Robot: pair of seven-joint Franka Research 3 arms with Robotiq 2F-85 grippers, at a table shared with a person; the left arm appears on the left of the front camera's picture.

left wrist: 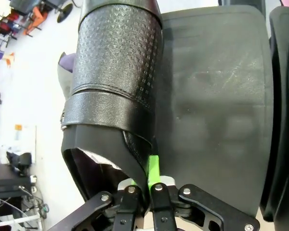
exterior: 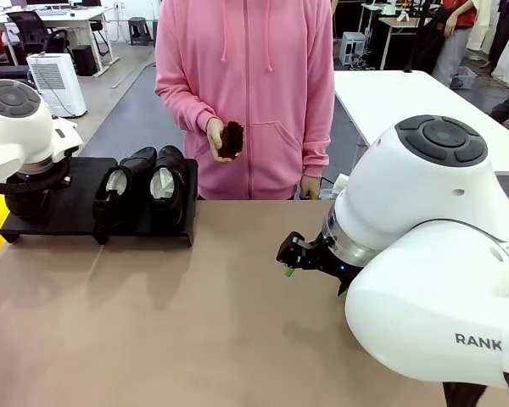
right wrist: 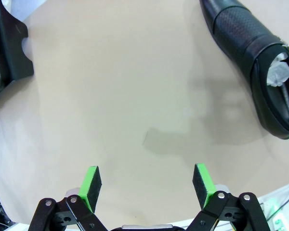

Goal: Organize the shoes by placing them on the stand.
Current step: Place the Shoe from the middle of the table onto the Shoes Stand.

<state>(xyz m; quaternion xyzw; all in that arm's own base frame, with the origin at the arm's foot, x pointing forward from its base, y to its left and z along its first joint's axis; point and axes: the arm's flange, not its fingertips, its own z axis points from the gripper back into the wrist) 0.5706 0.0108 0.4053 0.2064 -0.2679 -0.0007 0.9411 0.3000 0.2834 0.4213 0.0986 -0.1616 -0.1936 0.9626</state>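
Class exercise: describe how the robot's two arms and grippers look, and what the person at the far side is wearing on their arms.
Both arms are glossy white with rounded joints capped by dark grey discs; the right arm bears grey lettering "RANK". Each gripper, the left gripper and the right gripper, has black metal linkages with silver rivets and bright green pads. The person's sleeves are pink, from a hoodie.

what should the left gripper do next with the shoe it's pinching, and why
Probably open and let go. The left gripper is shut on the collar of a shoe that already lies over the stand, at its left end beside two shoes placed there.
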